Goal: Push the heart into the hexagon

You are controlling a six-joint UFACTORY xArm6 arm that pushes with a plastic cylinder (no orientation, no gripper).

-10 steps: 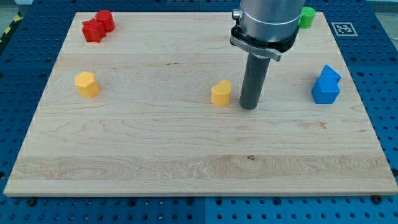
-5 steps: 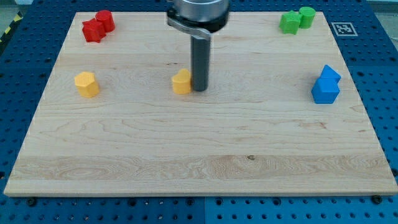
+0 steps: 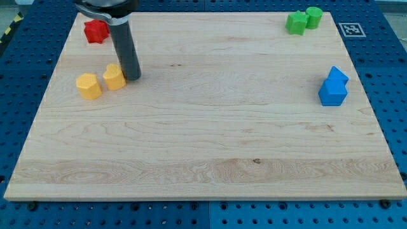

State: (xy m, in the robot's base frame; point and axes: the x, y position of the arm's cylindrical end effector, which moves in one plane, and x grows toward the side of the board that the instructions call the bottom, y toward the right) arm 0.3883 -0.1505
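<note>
The yellow heart (image 3: 114, 77) lies at the view's left on the wooden board (image 3: 203, 146), a small gap from the yellow hexagon (image 3: 89, 86) on its left. My tip (image 3: 132, 77) stands against the heart's right side. The rod rises up and out of the view's top.
A red block (image 3: 95, 30) sits at the top left, partly hidden by the arm. Two green blocks (image 3: 303, 20) are at the top right. Two blue blocks (image 3: 333, 87) sit at the right edge.
My tip has moved left across the board, pushing the yellow heart from the middle to just beside the yellow hexagon. The arm now hides part of the red blocks.
</note>
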